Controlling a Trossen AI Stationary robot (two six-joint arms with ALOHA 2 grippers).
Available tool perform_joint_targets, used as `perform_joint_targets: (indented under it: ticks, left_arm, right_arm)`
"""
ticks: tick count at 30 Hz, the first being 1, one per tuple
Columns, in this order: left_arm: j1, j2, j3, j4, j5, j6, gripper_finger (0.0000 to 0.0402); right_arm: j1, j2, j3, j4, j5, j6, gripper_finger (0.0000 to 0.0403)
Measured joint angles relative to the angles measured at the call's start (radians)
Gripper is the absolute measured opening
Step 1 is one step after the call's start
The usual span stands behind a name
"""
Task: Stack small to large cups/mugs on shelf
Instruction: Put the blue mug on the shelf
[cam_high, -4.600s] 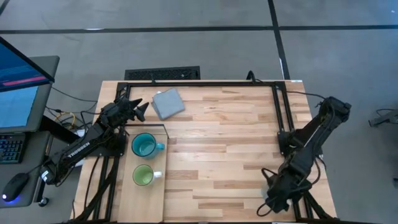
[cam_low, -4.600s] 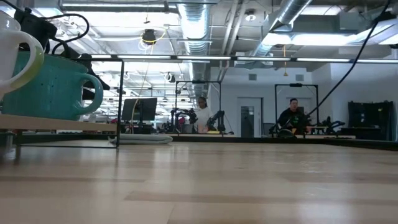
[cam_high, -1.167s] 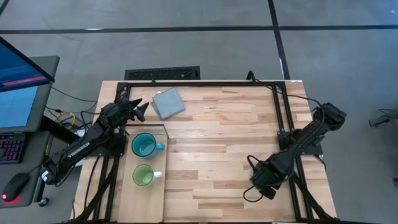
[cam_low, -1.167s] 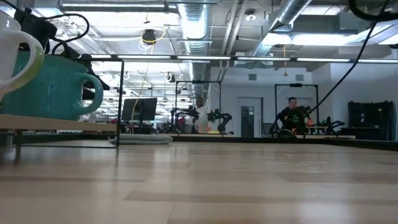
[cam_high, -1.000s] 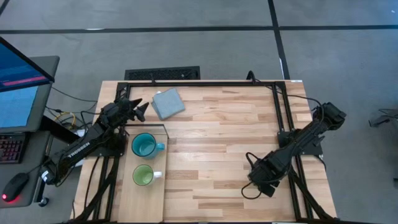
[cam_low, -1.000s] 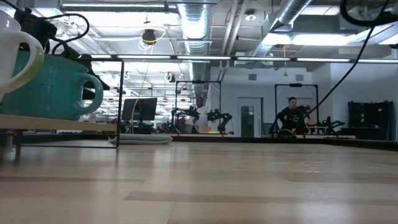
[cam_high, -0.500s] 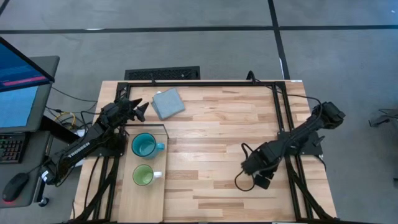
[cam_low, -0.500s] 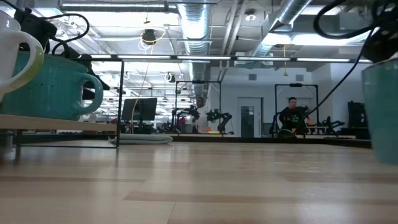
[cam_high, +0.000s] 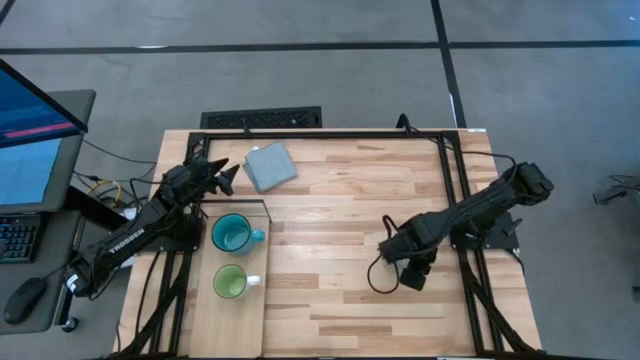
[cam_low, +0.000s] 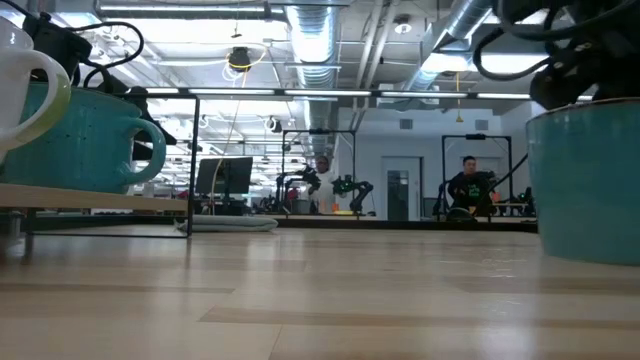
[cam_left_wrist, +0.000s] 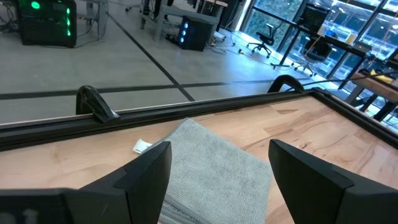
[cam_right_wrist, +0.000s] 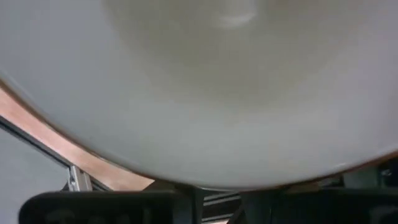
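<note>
Now, mug (cam_low: 585, 180) bound for shelf (cam_high: 215, 320).
Right claw (cam_high: 398, 250) gripping mug mid-table (cam_high: 330, 200), far from shelf; carry level, clear teal mug (cam_high: 232, 235). Left claw (cam_high: 228, 178) wide, by pad (cam_high: 270, 165).

— Where are we?
— We're in a robotics lab: exposed ceiling ducts (cam_low: 320, 30), other robot arms (cam_low: 345, 188) on distant benches, a person (cam_low: 467, 185) seated there, a computer monitor (cam_high: 35, 140) beside our table (cam_high: 340, 220).
</note>
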Motion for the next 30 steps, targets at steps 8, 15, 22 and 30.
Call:
perform_joint_targets:
  ticks: [8,15,22,30]
  left_arm:
    - [0.0,0.0,0.0,0.0,-0.001,-0.001,0.0261]
    - [0.0,0.0,0.0,0.0,-0.001,0.0,0.0261]
    - [0.0,0.0,0.0,0.0,-0.002,0.01,0.0261]
    - [0.0,0.0,0.0,0.0,-0.002,0.038,0.0261]
  right_arm:
    - [-0.036,0.0,0.0,0.006,0.01,-0.058,0.0102]
    - [-0.046,0.0,0.0,0.01,0.008,-0.095,0.0102]
    - [-0.058,0.0,0.0,0.013,0.002,-0.095,0.0103]
    - [-0.058,0.0,0.0,0.015,0.011,-0.095,0.0145]
